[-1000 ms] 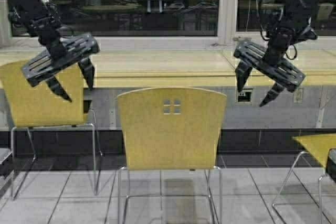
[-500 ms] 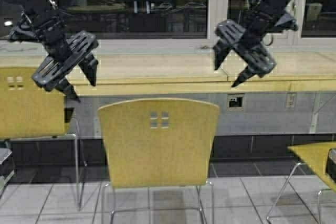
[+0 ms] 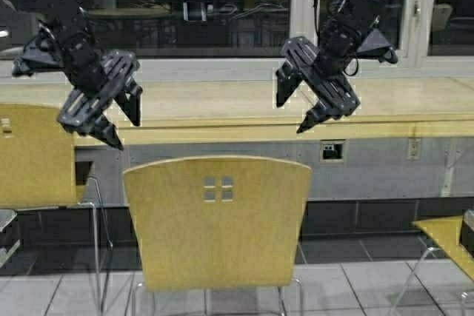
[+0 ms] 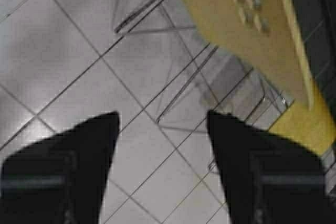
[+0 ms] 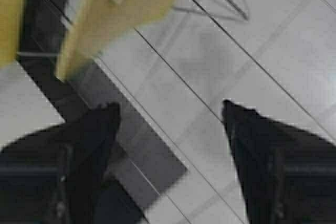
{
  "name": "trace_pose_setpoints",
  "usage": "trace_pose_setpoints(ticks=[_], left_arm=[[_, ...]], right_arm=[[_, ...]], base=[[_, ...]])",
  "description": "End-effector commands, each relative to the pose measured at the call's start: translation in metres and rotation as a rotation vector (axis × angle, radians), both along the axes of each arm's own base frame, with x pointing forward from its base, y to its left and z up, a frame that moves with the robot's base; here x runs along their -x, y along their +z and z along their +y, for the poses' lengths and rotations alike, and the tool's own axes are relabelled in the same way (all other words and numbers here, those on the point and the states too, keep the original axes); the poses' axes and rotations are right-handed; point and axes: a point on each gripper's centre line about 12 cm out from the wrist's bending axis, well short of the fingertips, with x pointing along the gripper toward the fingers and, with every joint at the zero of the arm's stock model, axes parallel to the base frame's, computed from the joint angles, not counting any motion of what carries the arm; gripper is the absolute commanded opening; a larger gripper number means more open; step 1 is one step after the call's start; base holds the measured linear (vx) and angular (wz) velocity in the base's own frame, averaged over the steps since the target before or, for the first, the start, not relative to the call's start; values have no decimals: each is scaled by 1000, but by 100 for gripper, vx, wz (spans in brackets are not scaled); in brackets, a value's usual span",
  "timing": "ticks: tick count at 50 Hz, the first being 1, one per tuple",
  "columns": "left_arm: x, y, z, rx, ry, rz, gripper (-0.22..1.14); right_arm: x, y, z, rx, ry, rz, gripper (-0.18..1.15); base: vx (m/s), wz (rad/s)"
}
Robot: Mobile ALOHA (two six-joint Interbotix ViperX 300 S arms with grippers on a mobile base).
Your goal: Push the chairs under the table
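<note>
Chair point(image 3: 216, 220) below spread end effectors

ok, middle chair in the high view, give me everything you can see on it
The middle chair has a tan-yellow curved backrest that looks like moulded plywood, with four small square cutouts near its top, on thin chrome legs. It stands upright on the tiled floor, back towards the camera, facing the table, not yet pushed under. Neither gripper touches it.
</note>
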Motion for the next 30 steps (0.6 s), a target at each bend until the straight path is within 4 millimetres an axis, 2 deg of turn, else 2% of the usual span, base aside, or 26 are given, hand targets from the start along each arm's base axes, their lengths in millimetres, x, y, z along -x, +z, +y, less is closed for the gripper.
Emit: trace_pose_setpoints(ticks=[1, 11, 22, 30], left_arm=[[-14, 11, -6, 16, 5, -44, 88], [-11, 10, -7, 14, 9, -40, 88], [-6, -11, -5, 18, 59, 10, 88], [6, -27, -13, 16, 50, 61, 88]], right_arm=[[-9, 17, 1, -18, -17, -54, 93], [-7, 19, 0, -11, -7, -57, 93], [3, -1, 2, -13, -14, 9, 93], [16, -16, -3, 5, -13, 60, 93]], base=[[22, 4], [22, 7], [20, 4], [19, -8]])
